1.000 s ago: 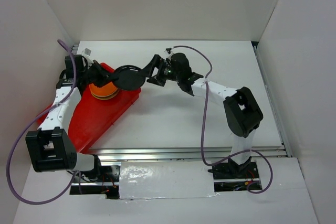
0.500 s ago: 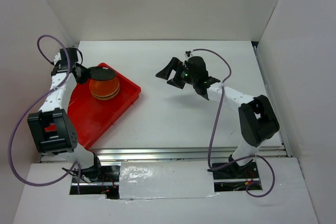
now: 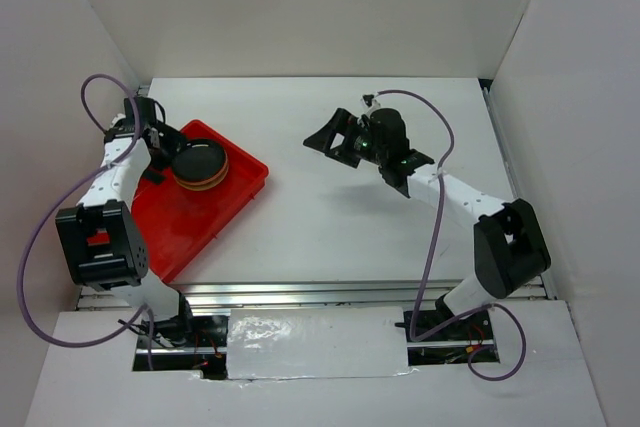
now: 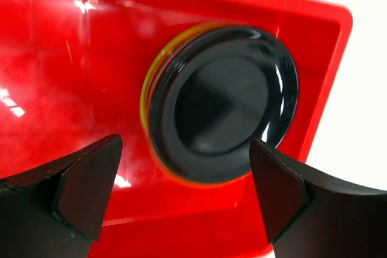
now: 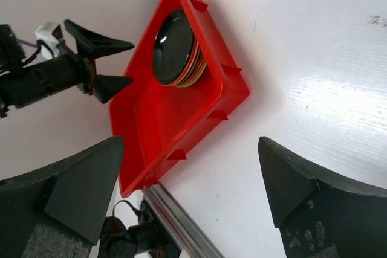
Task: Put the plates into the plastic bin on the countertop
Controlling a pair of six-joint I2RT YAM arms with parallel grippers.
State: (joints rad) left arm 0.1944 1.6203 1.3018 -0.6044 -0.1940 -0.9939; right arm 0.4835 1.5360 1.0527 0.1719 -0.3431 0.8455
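Observation:
The red plastic bin (image 3: 180,222) lies at the left of the white countertop (image 3: 340,232). In its far corner stands a stack of plates (image 3: 201,169) with a black plate (image 4: 227,104) on top and lime and orange rims (image 4: 147,92) showing under it. My left gripper (image 3: 166,144) hovers open just left of the stack, its jaws wide on either side of the black plate and apart from it. My right gripper (image 3: 332,141) is open over bare countertop, right of the bin, holding nothing. The right wrist view shows the bin (image 5: 175,125), the black plate (image 5: 172,45) and the left gripper (image 5: 104,60).
A metal rail (image 3: 350,292) runs along the near edge of the countertop, also seen as the rail (image 5: 181,228) below the bin. White walls enclose the back and both sides. Purple cables loop from both arms.
One second ago my left gripper held the black plate over the bin's right edge. It carried it left, the plate now lies on the stack, and the gripper has opened. The right arm drew back right.

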